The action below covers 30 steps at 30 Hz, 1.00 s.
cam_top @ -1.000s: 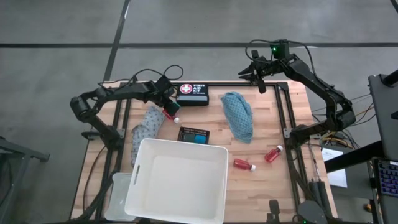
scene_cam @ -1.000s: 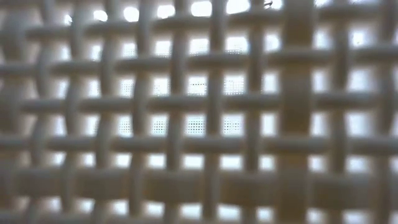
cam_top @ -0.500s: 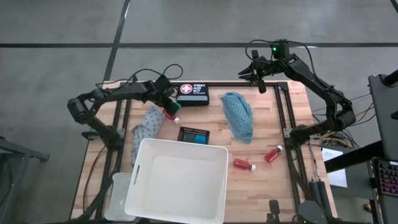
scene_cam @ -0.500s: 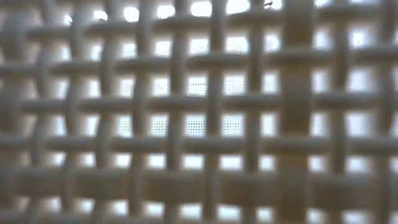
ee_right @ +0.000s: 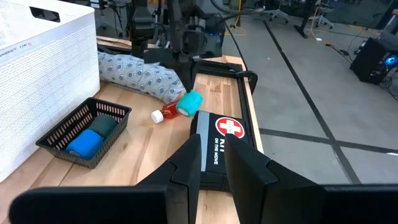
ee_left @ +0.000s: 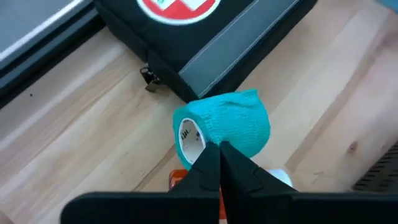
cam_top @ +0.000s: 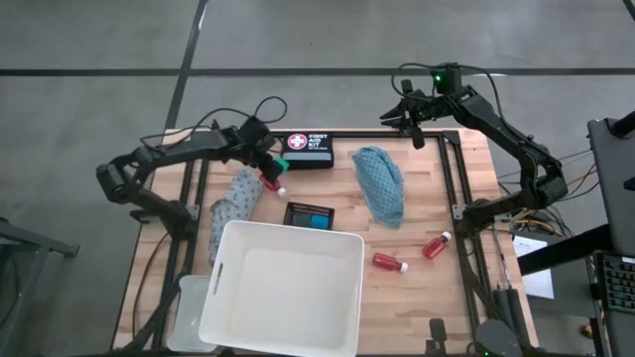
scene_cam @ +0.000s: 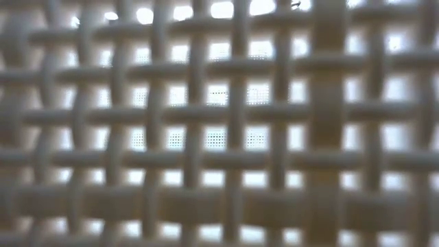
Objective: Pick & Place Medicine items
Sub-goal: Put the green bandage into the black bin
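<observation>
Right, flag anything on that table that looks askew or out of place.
Three small red bottles with white caps lie tipped on their sides: two loose on the bare wood, one under the shut left gripper, beside a teal bandage roll. The grey patterned cloth lies crumpled against the big white plastic tub.

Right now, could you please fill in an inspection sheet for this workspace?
Surface: wooden table, dark frame rails.
Job's things: teal roll beside a red bottle near the first aid kit; two red bottles; teal cloth; grey patterned cloth; blue and green rolls in the black mesh tray.
Clutter: big white tub.
Grippers: left gripper fingers shut, at the teal roll; right gripper raised past the table's far edge, fingers narrowly parted, empty.
Cables: loops along both arms.
Surroundings: grey floor; low view blocked by white lattice.
</observation>
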Available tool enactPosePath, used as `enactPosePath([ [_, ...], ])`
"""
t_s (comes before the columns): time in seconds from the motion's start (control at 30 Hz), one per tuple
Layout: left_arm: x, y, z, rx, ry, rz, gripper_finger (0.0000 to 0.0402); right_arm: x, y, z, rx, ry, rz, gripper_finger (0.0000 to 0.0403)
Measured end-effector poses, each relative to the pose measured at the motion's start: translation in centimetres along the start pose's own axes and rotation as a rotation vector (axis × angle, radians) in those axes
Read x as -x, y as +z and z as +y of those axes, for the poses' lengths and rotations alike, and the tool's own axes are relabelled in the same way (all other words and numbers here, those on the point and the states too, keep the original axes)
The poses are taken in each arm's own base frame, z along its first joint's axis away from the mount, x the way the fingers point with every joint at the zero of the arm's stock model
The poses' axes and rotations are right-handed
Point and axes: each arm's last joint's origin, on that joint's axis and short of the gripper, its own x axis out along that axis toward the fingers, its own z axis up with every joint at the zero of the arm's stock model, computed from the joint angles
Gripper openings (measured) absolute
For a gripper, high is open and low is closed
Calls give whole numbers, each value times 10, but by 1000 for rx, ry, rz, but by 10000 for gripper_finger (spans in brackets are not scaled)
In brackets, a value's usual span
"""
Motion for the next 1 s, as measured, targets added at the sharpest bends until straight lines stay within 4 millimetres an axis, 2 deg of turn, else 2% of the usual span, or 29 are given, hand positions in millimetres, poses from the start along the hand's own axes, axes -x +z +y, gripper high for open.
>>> enactPosePath([
  [0.17, 16, 0, -4, -19, -15, -39, 0, 0, 0, 0, 0, 0, 0, 68],
  [0.43, 43, -9, -10, -168, -82, -40, 0, 0, 0, 0, 0, 0, 0, 68],
  [0.67, 67, -15, -19, -529, -277, -122, 0, 0, 0, 0, 0, 0, 0, 68],
  [0.77, 73, -16, -21, -605, -285, -158, 1, 0, 0, 0, 0, 0, 0, 68],
  [1.0, 75, -14, -21, -606, -282, -180, 5, 0, 0, 0, 0, 0, 0, 68],
])
